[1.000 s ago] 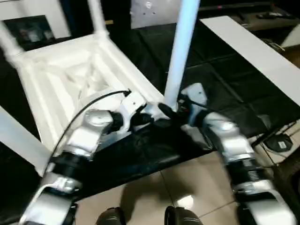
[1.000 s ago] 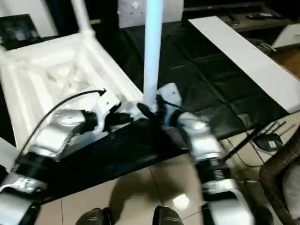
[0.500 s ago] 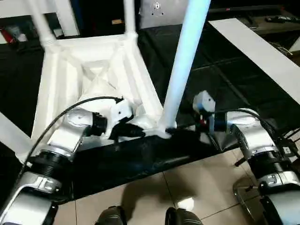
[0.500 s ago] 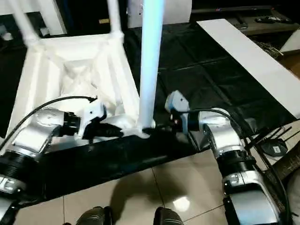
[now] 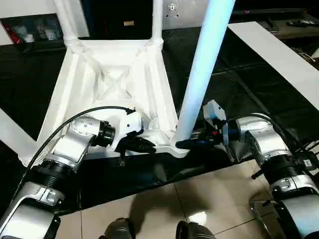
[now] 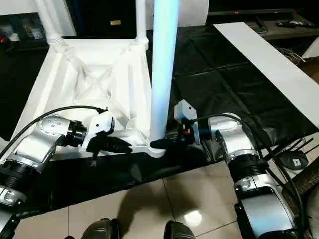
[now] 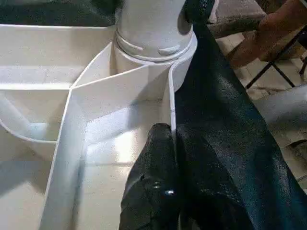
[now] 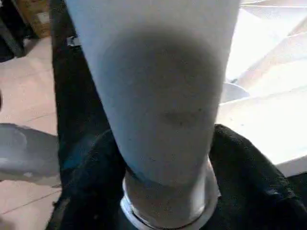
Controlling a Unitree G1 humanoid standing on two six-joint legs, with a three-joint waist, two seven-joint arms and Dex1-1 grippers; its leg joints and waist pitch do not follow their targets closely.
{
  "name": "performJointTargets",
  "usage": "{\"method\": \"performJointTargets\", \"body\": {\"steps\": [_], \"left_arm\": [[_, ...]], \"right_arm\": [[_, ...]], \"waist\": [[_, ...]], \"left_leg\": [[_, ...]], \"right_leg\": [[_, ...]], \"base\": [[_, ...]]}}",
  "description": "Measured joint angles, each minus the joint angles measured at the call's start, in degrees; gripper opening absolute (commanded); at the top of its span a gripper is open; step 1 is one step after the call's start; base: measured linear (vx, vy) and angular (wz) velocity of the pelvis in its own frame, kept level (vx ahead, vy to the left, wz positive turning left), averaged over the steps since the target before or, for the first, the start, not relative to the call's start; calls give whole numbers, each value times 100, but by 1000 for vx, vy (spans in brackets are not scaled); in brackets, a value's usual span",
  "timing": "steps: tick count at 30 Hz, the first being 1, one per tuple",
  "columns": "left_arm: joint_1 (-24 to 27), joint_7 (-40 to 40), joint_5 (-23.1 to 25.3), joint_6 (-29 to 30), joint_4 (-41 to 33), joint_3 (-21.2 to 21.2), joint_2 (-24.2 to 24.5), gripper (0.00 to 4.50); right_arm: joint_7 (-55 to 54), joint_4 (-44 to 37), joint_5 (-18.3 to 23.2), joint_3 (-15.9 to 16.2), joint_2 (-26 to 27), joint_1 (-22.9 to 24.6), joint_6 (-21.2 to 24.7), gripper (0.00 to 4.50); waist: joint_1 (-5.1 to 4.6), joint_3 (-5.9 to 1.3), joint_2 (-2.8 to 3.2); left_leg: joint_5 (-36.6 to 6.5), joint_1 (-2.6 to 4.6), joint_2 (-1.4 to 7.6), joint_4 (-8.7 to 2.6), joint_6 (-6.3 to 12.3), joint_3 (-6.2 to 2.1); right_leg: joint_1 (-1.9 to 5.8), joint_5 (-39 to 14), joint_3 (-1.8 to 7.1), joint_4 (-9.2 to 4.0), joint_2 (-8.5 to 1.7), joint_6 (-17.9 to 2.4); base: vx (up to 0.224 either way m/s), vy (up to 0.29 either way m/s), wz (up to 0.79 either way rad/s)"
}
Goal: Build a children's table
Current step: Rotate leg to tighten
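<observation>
The white table top (image 5: 114, 84) lies upside down on the black workbench, ribs facing up. A long white leg (image 5: 202, 69) stands upright in the near right corner socket (image 7: 153, 43). My right gripper (image 5: 187, 144) is shut on the base of this leg, with a black finger (image 8: 249, 177) on each side of it. My left gripper (image 5: 144, 145) is shut on the top's near rim wall (image 7: 170, 96), just left of that socket, the thin wall pinched between its fingers (image 7: 158, 182). Two more legs (image 5: 65, 20) (image 5: 157, 20) stand in the far corners.
A long white board (image 5: 279, 59) lies across the black sheet at the right. Another white leg (image 5: 12, 137) crosses the picture at the near left. The workbench edge runs just below my grippers, with tiled floor (image 5: 219, 199) and my feet beneath. Cables hang at the far right.
The camera has shifted and levelled. My right forearm has swung out to the right while its fingers stay at the leg's base. The left gripper holds the same spot on the rim.
</observation>
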Motion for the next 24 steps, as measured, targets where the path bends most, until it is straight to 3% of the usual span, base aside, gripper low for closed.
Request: {"method": "performJointTargets", "body": {"steps": [6, 17, 20, 24], "left_arm": [[-15, 0, 4, -26, 35, 1, -5, 0], [-15, 117, -30, 189, 35, 100, -78, 0], [-15, 595, 39, 405, 32, 206, -177, 0], [-68, 1472, 235, 905, -3, 389, -537, 0]], "right_arm": [[34, 89, 25, 7, 0, -45, -21, 202], [-315, -188, 12, -17, 71, 110, 165, 198], [-1116, -279, -62, -168, 297, 129, 475, 198], [-2605, -297, -155, -562, 796, 124, 1010, 197]], "waist": [[-1, 0, 0], [-14, -1, 0], [-85, 0, -4], [-288, 2, -14]], "left_leg": [[2, -1, 0, 3, 3, 0], [3, 0, 1, 4, 3, 0], [6, 7, 4, 3, -21, 1], [24, 16, 5, -2, -38, 0]], "right_leg": [[0, 0, 1, 1, 0, -1], [1, 1, 1, 7, 0, -1], [1, 9, 0, 5, 1, -14], [-1, 3, 2, -12, 3, -3]], "base": [[0, 0, 0], [0, 0, 0], [0, 0, 0], [0, 0, 0]]}}
